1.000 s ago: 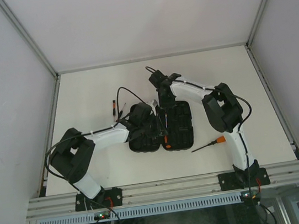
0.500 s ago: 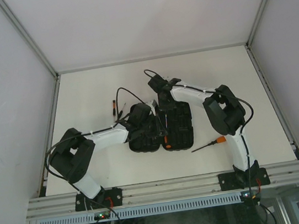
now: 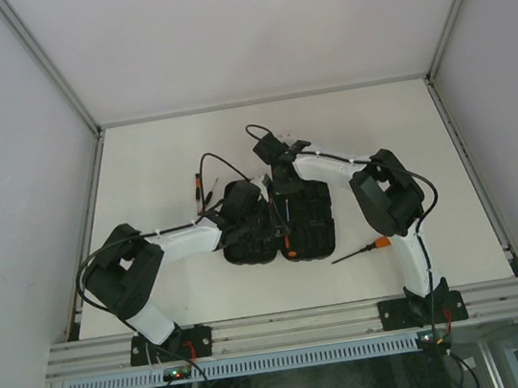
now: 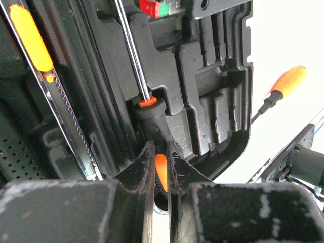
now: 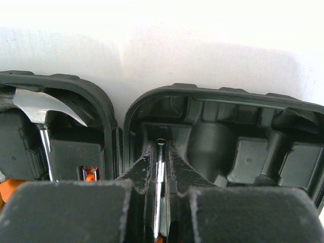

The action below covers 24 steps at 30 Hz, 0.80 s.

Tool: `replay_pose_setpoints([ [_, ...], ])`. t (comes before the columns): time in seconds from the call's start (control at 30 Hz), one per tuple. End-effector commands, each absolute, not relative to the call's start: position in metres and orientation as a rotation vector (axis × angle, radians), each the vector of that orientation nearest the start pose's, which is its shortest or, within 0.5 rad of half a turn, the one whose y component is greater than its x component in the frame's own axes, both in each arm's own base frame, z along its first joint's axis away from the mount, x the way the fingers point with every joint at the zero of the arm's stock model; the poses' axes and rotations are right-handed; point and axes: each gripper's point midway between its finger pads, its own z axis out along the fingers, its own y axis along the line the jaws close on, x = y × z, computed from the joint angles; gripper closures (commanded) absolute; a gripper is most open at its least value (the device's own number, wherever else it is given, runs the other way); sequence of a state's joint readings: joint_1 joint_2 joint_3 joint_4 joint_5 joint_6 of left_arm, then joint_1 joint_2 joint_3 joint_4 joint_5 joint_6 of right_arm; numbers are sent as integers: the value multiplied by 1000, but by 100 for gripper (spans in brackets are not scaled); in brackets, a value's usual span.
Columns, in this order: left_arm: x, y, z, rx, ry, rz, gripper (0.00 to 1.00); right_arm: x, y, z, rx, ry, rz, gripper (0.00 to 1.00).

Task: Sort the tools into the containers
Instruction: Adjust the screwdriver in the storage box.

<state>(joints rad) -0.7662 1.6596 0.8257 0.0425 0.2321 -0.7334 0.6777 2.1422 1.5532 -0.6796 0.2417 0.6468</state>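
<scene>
two grips on what looks like one tool: left gripper [image 4: 160,152] clenched on the black-and-orange handle of a screwdriver [image 4: 148,109], right gripper [image 5: 160,147] pinched tight on a thin steel shaft [image 5: 160,182], probably the far end of that same screwdriver, though unproven by any single view. lies low in the moulded right half of the open tool case [image 3: 315,234], shaft running along a slot. next to it in the left wrist view, a serrated blade [image 4: 63,106] with an orange grip, already bedded. across the hinge, in the other half, a hammer [image 5: 38,106], steel head near the far rim. outside the case, on the table [image 3: 158,160], a loose screwdriver [image 3: 371,247] with an orange handle, off the right half and well apart from it, plus another small tool [image 3: 201,183] with an orange spot just beyond the left half, too small to name. reads as the seating step: pressing this screwdriver down into its slot. next calls for a short push until handle and shaft sit flush, then letting go with both sets of fingers and lifting straight up, to avoid dragging the tool back out; after that, likely a reach for the loose screwdriver on the right. possible snag, as a guess only: shaft springing out of a shallow slot on release.
</scene>
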Motion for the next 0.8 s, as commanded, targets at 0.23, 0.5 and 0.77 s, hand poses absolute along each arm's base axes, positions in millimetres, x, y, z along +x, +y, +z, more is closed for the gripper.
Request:
replay_pose_setpoints([
  [0.23,187,-268,-15,237,2861,-643,100,185,201,-119,-114,3383,-354,100],
  [0.5,172,-249,-14,292,2890,-576,100,194,196,-67,-113,3280,-309,100],
  [0.77,153,-235,-14,307,2903,-534,100,218,215,-45,-70,3168,-149,100],
])
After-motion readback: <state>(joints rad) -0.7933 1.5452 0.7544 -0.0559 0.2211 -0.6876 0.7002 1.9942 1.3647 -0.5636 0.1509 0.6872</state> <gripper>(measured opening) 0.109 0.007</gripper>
